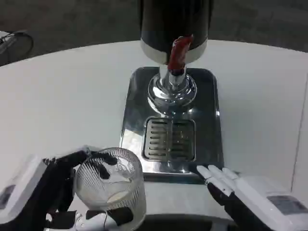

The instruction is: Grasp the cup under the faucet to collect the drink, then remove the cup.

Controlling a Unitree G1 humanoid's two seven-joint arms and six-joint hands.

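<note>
Left hand point(45, 195) holds cup point(111, 185), clear of dispenser point(172, 91).
Cup upright, near grate point(170, 139). Right hand point(240, 190) empty, fingers straight, beside tray point(207, 144).

The dispenser point(175, 29) is cut off by the top edge, so only the foot of its dark body shows, and the spout under the red lever point(179, 50) is in view in front of the chrome column point(172, 89). The left hand point(57, 190) runs out at the left and bottom edges; its palm is hidden behind the cup point(111, 187), and the cup's base is hard to tell from the fingers in front of it. Whether the pale patch low in the cup is drink cannot be told through the ribbed glass. The right hand point(240, 190) is cut off at the bottom right corner. A dark round thing point(17, 43) at the upper left is cut off and too blurred to name.
</note>
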